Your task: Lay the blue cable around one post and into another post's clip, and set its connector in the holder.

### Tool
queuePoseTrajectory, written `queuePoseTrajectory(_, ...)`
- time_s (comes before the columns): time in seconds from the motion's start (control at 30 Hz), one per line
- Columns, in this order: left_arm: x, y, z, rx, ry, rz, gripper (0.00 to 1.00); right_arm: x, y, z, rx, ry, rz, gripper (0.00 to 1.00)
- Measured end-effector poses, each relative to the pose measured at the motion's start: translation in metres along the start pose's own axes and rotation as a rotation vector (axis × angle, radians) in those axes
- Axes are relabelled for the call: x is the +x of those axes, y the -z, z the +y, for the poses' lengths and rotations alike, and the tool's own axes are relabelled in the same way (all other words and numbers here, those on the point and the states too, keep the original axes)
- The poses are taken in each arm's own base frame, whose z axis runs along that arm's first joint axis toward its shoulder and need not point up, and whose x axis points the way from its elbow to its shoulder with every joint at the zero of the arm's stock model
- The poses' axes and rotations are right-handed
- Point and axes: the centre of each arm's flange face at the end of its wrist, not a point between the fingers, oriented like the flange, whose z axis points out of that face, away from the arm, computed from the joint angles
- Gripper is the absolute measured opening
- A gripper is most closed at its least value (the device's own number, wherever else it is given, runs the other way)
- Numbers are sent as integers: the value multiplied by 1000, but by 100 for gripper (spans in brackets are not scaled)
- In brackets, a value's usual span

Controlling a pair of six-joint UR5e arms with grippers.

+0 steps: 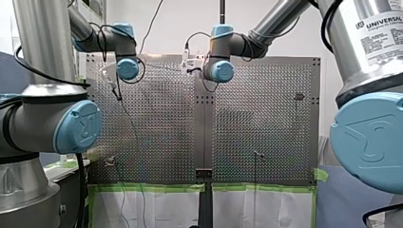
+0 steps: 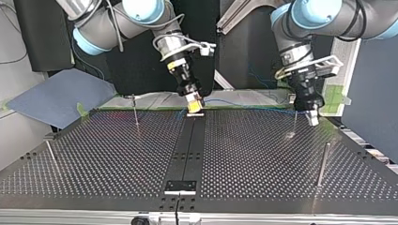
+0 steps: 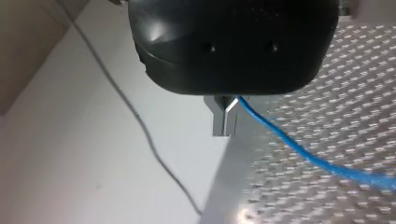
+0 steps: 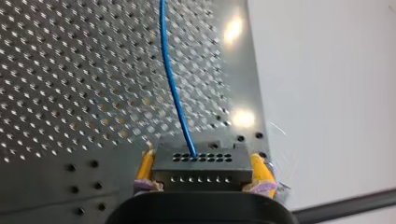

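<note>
My right gripper (image 4: 201, 179) is shut on the dark connector block (image 4: 201, 165), with one yellow pad on each side. The blue cable (image 4: 175, 93) leaves the block and runs away over the perforated plate. In the top view this gripper (image 2: 195, 108) hangs at the plate's far edge by the middle strip. My left gripper (image 3: 225, 122) has its metal fingers shut on the blue cable (image 3: 299, 151), which trails off to one side. It (image 2: 312, 117) stands at the top view's far right, next to a thin post (image 2: 294, 123). The cable (image 2: 248, 105) spans between the two grippers.
More posts stand on the plate (image 2: 135, 112), (image 2: 50, 153), (image 2: 323, 164). A black holder (image 2: 180, 186) sits on the middle strip at the top view's near edge. A blue sheet (image 2: 56, 101) lies off the plate at the top view's left. Green tape (image 1: 152, 187) lines one plate edge.
</note>
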Motion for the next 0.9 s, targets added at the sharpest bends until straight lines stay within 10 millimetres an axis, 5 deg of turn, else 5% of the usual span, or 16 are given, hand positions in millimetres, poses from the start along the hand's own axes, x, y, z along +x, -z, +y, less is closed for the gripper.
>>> queuePoseTrajectory(0.17, -36, -15, 0, -13, 10, -55, 0, -4, -11, -5, 13, 8, -11, 0)
queuePoseTrajectory(0.47, -96, -34, -5, -34, 14, -134, 0, 19, -27, -13, 29, 8, 8, 0)
queuePoseTrajectory(0.9, -85, -75, -5, -53, -28, -32, 0, 71, -56, -17, 47, 8, 86, 0)
